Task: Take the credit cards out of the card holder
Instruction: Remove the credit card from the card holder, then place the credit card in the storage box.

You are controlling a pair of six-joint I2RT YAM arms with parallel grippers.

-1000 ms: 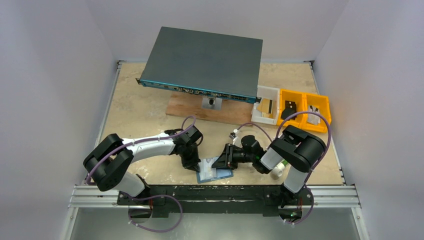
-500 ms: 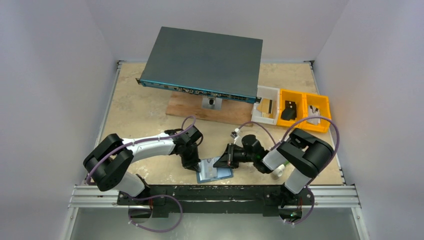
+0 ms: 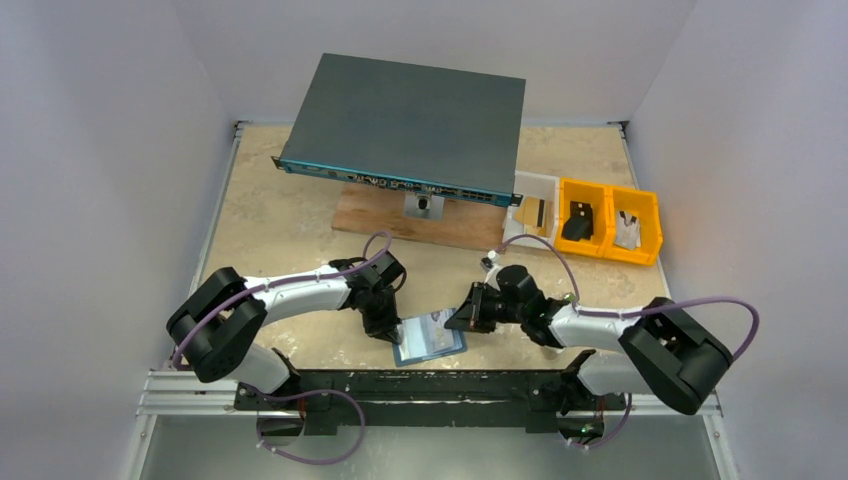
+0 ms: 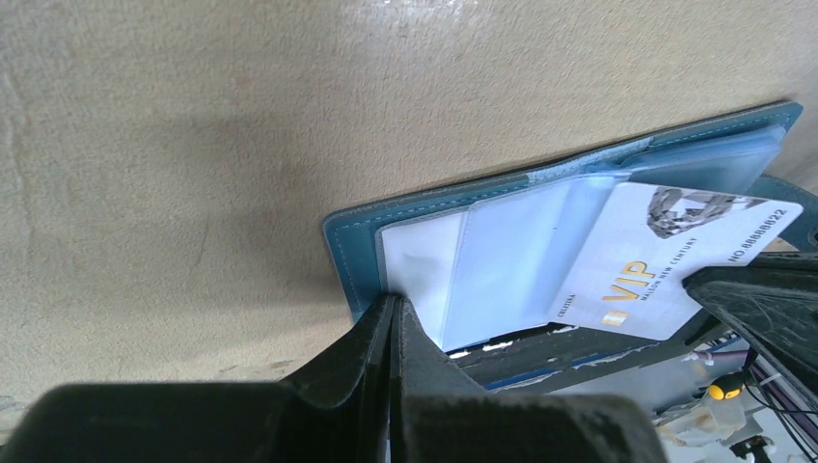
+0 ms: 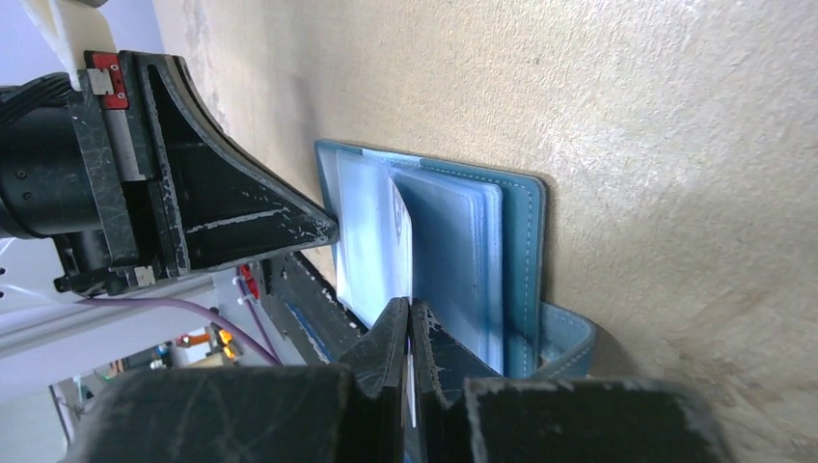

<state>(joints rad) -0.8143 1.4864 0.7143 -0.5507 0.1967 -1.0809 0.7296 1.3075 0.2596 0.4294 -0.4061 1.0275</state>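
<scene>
The steel-blue card holder (image 3: pixel 430 341) lies open at the table's near edge, between my two grippers. In the left wrist view the card holder (image 4: pixel 352 241) shows clear inner sleeves, and a white credit card (image 4: pixel 675 260) printed "VIP" sticks partly out of a slot to the right. My left gripper (image 4: pixel 395 307) is shut on the holder's left edge; it also shows in the top view (image 3: pixel 390 330). My right gripper (image 5: pixel 410 313) is shut on the edge of the white card (image 5: pixel 400 241), beside the holder's blue cover (image 5: pixel 526 251). It shows in the top view (image 3: pixel 453 322) at the holder's right side.
A large dark grey box (image 3: pixel 410 125) rests on a wooden board (image 3: pixel 400 222) at the back. A white bin (image 3: pixel 535 212) and two orange bins (image 3: pixel 610 220) with small parts stand at the back right. A metal rail (image 3: pixel 430 385) runs along the near edge.
My right arm has swung out to the right and its gripper has drawn back a little to the right from the holder. The left gripper has stayed put.
</scene>
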